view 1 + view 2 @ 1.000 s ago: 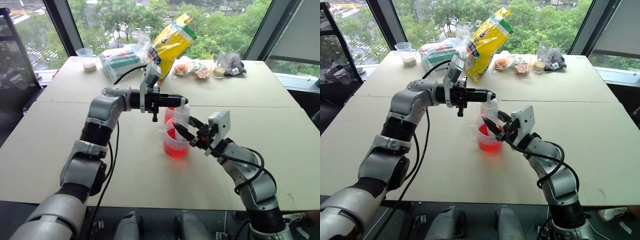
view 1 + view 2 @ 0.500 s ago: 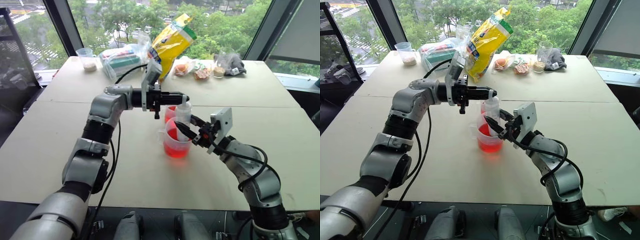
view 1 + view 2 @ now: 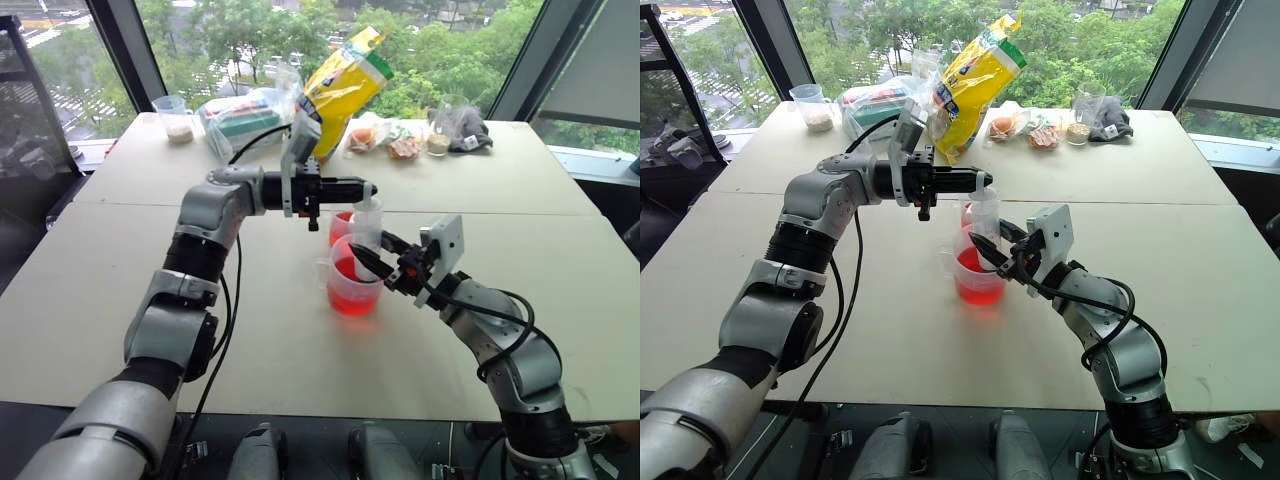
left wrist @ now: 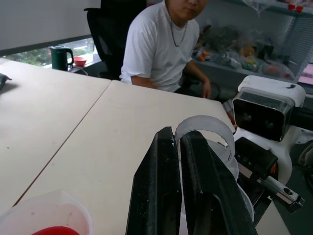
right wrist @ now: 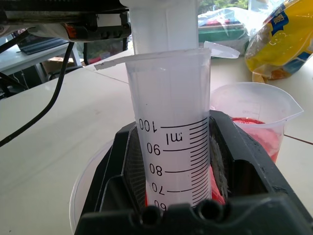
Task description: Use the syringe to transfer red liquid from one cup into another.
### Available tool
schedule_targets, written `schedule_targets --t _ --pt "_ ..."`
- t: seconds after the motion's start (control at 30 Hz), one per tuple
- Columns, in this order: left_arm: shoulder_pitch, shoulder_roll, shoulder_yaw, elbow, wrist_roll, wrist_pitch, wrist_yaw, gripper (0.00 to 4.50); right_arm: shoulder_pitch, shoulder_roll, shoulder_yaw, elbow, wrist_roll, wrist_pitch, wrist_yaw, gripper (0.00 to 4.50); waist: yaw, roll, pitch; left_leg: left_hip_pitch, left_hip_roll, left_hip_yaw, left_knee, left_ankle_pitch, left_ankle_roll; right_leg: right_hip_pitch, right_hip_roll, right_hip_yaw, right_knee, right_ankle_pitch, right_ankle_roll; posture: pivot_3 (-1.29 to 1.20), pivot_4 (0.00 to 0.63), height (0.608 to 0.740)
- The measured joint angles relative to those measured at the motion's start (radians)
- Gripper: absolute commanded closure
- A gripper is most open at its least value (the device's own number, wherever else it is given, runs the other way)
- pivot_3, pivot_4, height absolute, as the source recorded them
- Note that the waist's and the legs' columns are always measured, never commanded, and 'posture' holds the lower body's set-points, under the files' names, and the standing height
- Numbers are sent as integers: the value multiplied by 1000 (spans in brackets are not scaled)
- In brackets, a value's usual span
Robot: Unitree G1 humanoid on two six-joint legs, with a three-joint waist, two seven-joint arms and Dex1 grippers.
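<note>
You've got the right pincer [image 5: 168,196] clamped on the syringe [image 5: 168,132] barrel, holding it upright in the wide cup [image 3: 352,285]; the left pincer [image 3: 362,190] reaches in level above that cup, fingers [image 4: 159,196] closed on the plunger's white top [image 4: 205,128]; red liquid [image 3: 350,298] fills the wide cup's lower part; the narrow cup [image 5: 254,120], also holding red, stands just behind the wide cup; a yellow bag [image 3: 343,85] sits well behind the wide cup at the desk's [image 3: 560,250] far edge; a person [image 4: 164,44] sits beyond the desk.
</note>
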Motion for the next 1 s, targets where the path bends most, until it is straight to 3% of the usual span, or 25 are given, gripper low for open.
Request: schedule_targets --t 0.53,0.63,0.77,1.0 --pt "-19 9 17 0 -6 -2 0 4427 -15 0 0 0 1 7 0 3075 0 0 0 0 0 0 0 0 0 0 0 0 0 0 0 0 150 740" --pt "-16 20 20 -29 -7 10 5 3538 -35 1 1 0 14 28 4 3075 -1 0 0 0 0 0 0 0 0 0 0 0 0 0 0 0 150 740" --pt "6 30 39 -86 -9 22 18 1558 -72 1 2 -6 46 68 16 3075 -1 0 0 0 0 0 0 0 0 0 0 0 0 0 0 0 150 740" --pt "24 64 59 -139 -9 17 25 1558 -130 19 -27 -8 142 162 -6 3075 1 0 0 0 0 0 0 0 0 0 0 0 0 0 0 0 150 740"
